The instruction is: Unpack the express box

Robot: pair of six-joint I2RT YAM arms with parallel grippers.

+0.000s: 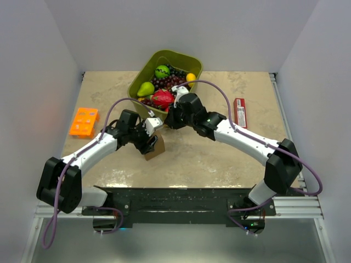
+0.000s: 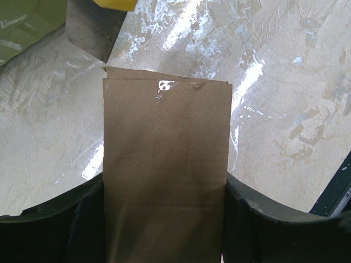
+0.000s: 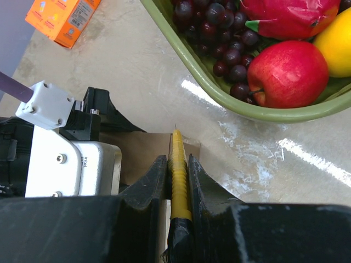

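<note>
The express box [image 1: 156, 148] is a small brown cardboard box, held off the table between the fingers of my left gripper [image 1: 147, 137]. In the left wrist view its plain side [image 2: 164, 164] fills the gap of the left gripper [image 2: 164, 189], with both black fingers [image 2: 247, 213] pressed on its sides. My right gripper [image 3: 178, 164] is shut on a thin yellow cutter [image 3: 180, 175] with a black-taped base. The cutter's tip lies over the box's top edge [image 3: 145, 148]. In the top view the right gripper [image 1: 166, 121] sits just beyond the box.
A green tub [image 1: 138, 82] of fruit stands right behind both grippers; its rim [image 3: 219, 98] is close to the cutter. An orange box [image 1: 84, 121] lies at the left. A slim red packet [image 1: 239, 112] lies at the right.
</note>
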